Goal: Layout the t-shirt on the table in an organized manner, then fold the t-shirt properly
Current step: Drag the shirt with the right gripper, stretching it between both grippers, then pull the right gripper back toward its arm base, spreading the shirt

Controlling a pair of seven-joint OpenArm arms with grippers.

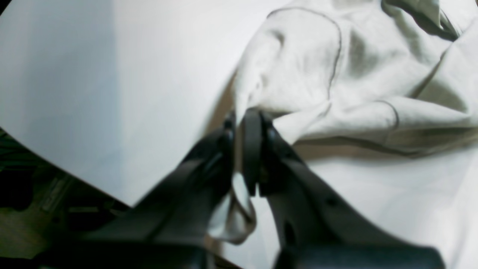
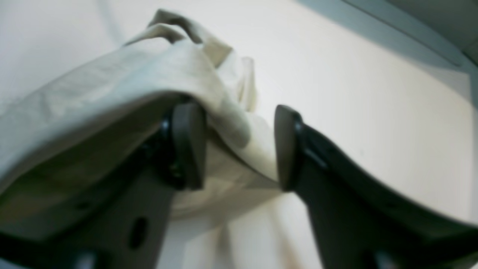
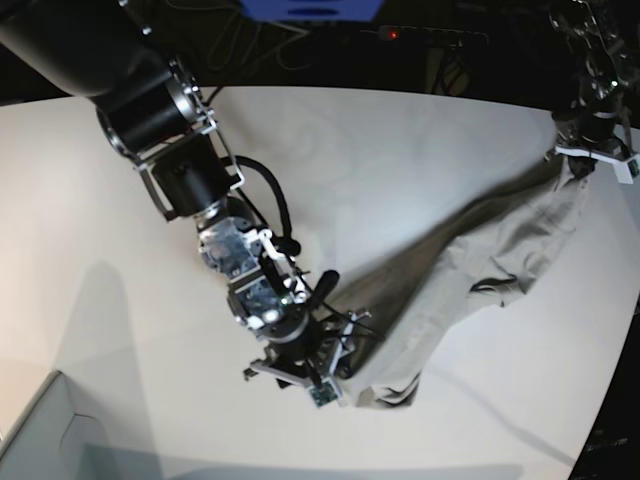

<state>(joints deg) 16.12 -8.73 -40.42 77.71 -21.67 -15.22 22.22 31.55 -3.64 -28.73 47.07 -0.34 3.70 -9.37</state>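
The left end effector (image 1: 242, 149) is pressed together on a fold of the t-shirt (image 1: 328, 74). The right end effector (image 2: 239, 145) has its jaws spread apart, with cloth draped over one finger (image 2: 188, 142) and lying between them. The t-shirt stretches over the white table (image 3: 400, 150) between both arms, partly lifted from it.

No legible text, label, brand, number or sign appears in any view. The t-shirt (image 3: 470, 270) shows plain fabric with no readable print, and the tabletop (image 3: 400, 150) carries no markings. A blurred light patch on the dark equipment below the tabletop edge in the left wrist view may be a label; its content cannot be read
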